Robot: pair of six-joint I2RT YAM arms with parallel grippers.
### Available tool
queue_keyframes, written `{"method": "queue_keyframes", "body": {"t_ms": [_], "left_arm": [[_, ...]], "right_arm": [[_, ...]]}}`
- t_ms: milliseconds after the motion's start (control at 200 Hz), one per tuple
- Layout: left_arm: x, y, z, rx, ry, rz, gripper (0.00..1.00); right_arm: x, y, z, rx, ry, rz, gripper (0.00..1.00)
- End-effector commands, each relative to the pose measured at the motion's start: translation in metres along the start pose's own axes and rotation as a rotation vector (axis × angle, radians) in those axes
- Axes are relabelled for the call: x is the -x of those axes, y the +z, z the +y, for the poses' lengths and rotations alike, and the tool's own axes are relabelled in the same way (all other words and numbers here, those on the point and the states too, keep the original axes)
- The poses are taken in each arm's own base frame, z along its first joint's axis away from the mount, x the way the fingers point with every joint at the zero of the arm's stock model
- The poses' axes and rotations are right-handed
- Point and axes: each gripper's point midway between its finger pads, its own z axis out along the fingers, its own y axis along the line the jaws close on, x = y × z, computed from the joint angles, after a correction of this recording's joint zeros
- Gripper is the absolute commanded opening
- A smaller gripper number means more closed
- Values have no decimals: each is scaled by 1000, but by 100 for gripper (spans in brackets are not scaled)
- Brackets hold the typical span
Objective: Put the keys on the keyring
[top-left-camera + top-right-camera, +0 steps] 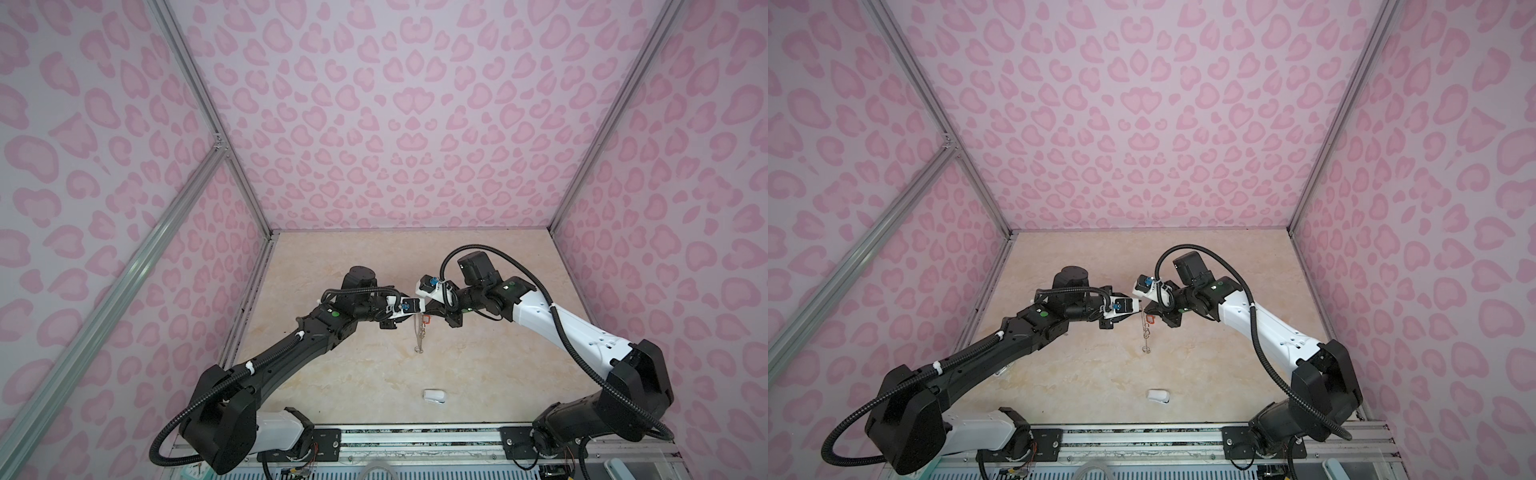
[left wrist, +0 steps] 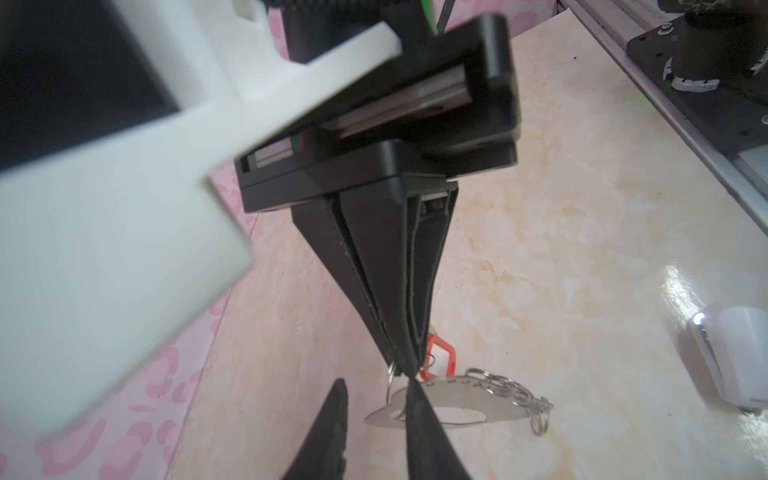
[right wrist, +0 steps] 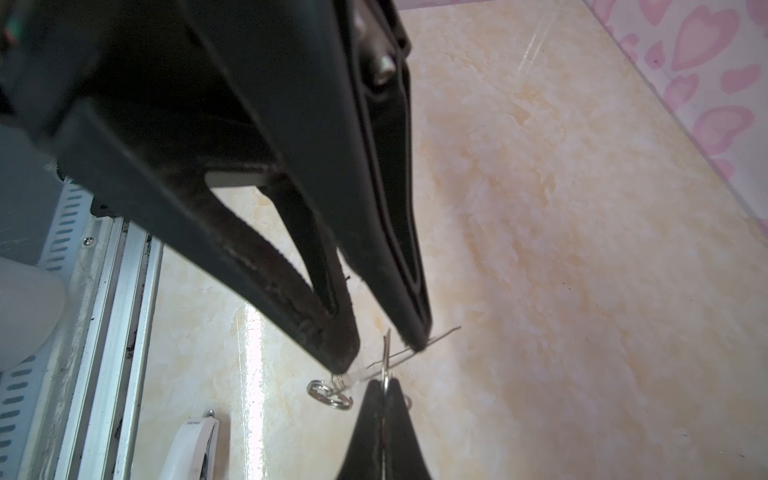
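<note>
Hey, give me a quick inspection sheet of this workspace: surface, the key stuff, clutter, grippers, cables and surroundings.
Surface: beige marbled tabletop, glossy, no spills seen.
Job's things: keyring between the two grippers, apparently off the table; orange tag right by its gripped end; blue-tagged key not seen.
Clutter: white rounded object lying near the front edge.
Grippers: right gripper shut on the keyring's ring end; left gripper open, fingers either side of it, contact unclear.
Cables: black corrugated hoses along both arms, looping at the bases, clear of the keyring.
Surroundings: pink heart-print walls, aluminium frame.
</note>
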Motion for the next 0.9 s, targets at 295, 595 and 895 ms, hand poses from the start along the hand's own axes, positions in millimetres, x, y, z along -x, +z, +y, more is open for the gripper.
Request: {"method": "queue_keyframes", "body": {"t_ms": [295,595,895], "left_arm": [[-2,3,3,-8,-12,21,20],[-3,5,-3,-44,-25,13,15],[2,3,6,-8,-73,-12,3]], "right_arm": [[5,-1,6,1,-46,4,0],[4,2,13,-14,-144,34,0],[6,-4,-5,-133,-125,-13,17]]}}
